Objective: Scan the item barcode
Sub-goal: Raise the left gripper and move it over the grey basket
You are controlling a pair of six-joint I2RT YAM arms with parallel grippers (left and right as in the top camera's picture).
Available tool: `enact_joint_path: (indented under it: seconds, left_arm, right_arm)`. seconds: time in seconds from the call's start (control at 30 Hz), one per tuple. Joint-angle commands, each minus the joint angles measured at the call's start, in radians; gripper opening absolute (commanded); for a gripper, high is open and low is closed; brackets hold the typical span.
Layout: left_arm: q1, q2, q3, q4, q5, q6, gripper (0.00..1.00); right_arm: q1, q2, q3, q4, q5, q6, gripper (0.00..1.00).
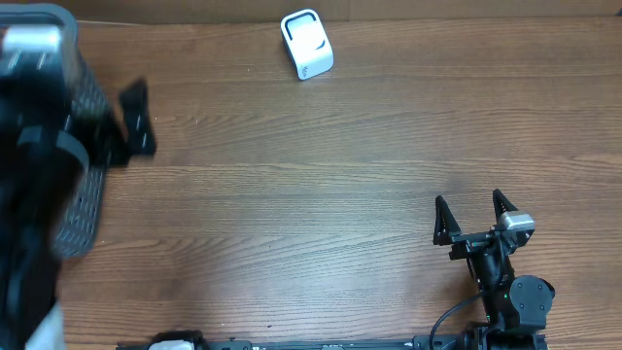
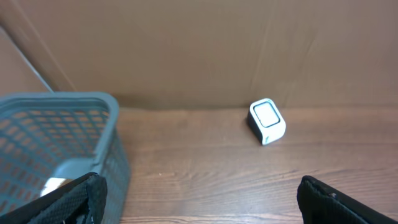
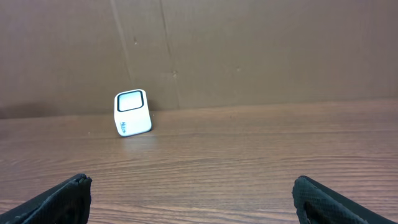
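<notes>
Scanner (image 1: 307,44) sits at the far edge of the table (image 1: 292,204), about mid-width, just in front of the back wall (image 2: 186,50). Basket (image 1: 83,209) is on the left side, with the left gripper (image 2: 199,186) above its right rim. Right gripper (image 1: 469,199) is near-right, well apart from those 2.

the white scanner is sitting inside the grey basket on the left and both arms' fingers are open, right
Not inside. The white scanner stands on the table at its far edge, well apart from the grey basket on the left, as the left wrist view shows. The left fingers and right fingers are open.
</notes>
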Motion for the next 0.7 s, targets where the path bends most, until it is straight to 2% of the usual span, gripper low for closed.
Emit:
enact_joint_path:
  seconds: [0.0,0.23,0.67]
  left_arm:
    - [-0.005,0.144,0.043,-0.005,0.093,-0.007,1.0]
    - [-0.005,0.267,0.043,0.007,0.309,-0.011,1.0]
    - [-0.007,0.284,0.043,-0.154,0.387,-0.02,1.0]
  right_arm:
    - [0.0,-0.008,-0.011,0.006,-0.005,-0.001,1.0]
    - [0.0,-0.008,-0.011,0.006,-0.004,-0.001,1.0]
    - [0.0,-0.008,-0.011,0.006,-0.005,-0.001,1.0]
